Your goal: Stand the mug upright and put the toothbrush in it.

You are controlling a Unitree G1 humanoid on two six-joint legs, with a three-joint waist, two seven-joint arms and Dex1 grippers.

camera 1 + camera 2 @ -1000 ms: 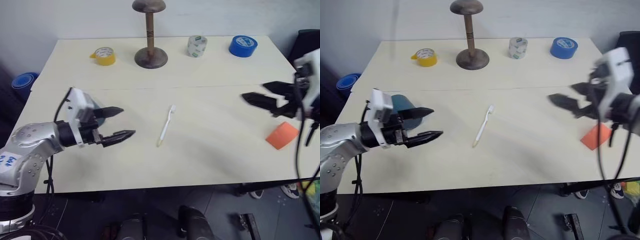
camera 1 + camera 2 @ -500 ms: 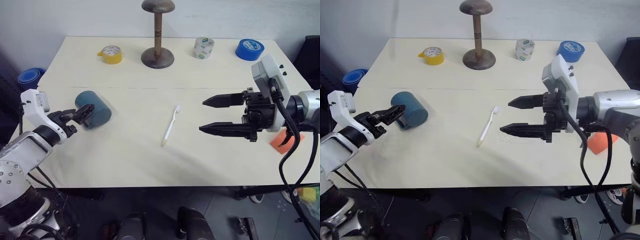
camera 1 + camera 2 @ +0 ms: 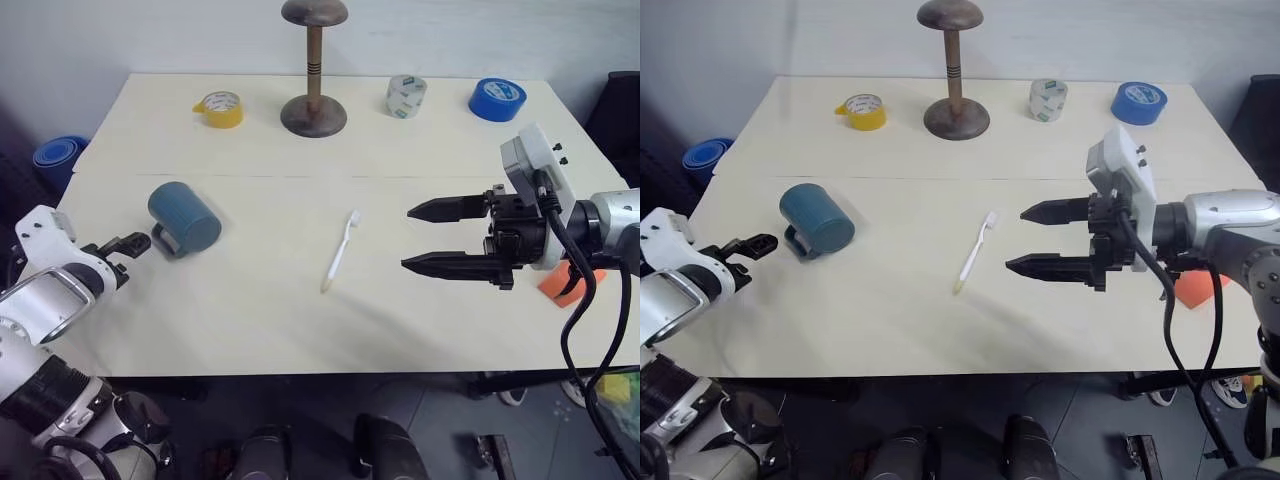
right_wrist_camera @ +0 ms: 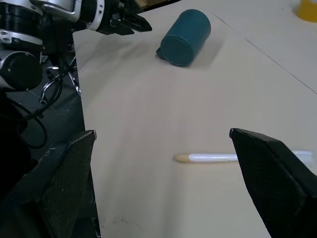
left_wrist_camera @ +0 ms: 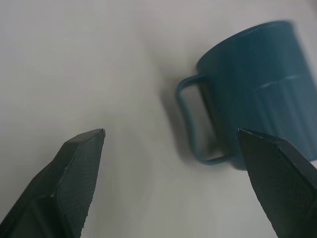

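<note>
Our left gripper (image 5: 171,139) stands wide open and empty just short of the mug (image 3: 185,216), which lies on its side on the table (image 3: 250,320), its mouth hidden from us, handle toward the fingers. Our right gripper (image 3: 432,238) is just as wide and empty above the table. The toothbrush (image 3: 339,251) lies flat between mug and right fingertips, untouched, its middle hidden behind a finger in the right wrist view.

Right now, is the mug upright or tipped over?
Tipped over. The mug lies on its side on the table, its handle resting against the tabletop. No gripper is touching it.
</note>
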